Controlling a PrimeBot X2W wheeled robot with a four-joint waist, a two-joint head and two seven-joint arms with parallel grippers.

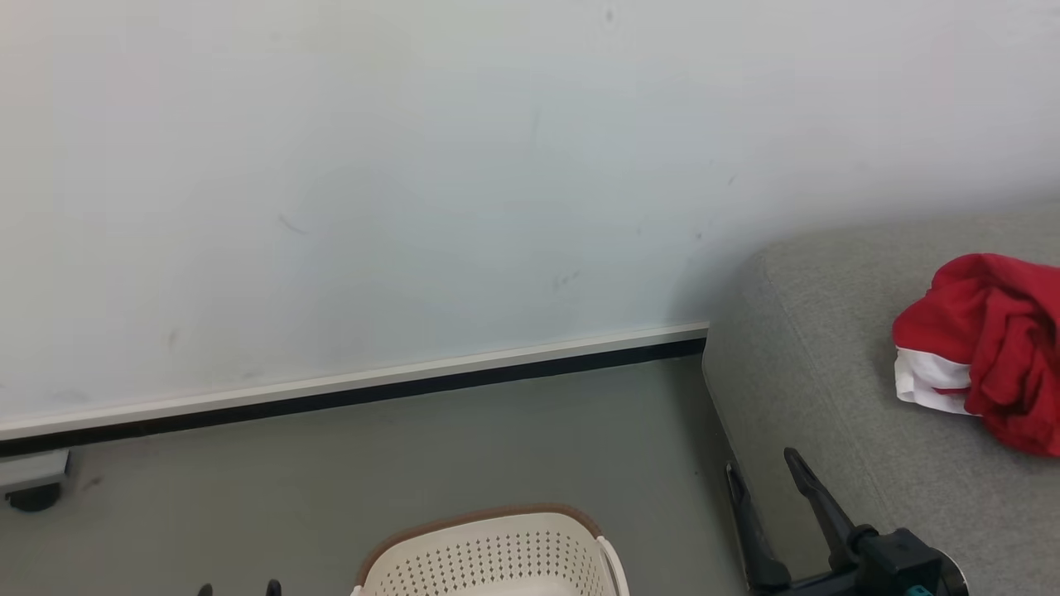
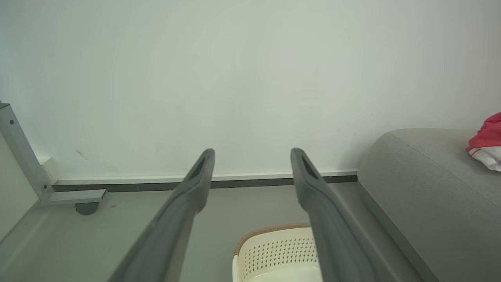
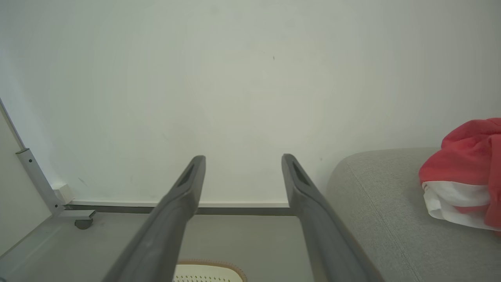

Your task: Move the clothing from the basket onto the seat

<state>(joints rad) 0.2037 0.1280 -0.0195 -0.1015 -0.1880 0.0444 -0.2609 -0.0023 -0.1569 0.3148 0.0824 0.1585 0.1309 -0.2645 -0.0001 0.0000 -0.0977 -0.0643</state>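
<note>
Red clothing (image 1: 985, 348) with a white panel lies bunched on the light-grey seat (image 1: 828, 397) at the right. It also appears at the right edge in the wrist views, clothing (image 2: 487, 141) and clothing (image 3: 462, 172). The cream basket (image 1: 489, 555) with a brown rim stands on the floor at the bottom centre; most of its inside is out of view. My right gripper (image 1: 762, 465) is open beside the seat's front corner, right of the basket. Only the tips of my left gripper (image 1: 238, 588) peek in, left of the basket. Both grippers, left (image 2: 252, 156) and right (image 3: 242, 162), are open and hold nothing.
A white wall with a pale skirting and dark strip runs behind the grey floor. A grey metal frame leg on a caster (image 1: 33, 480) stands at the far left by the wall. Bare floor lies between basket, wall and seat.
</note>
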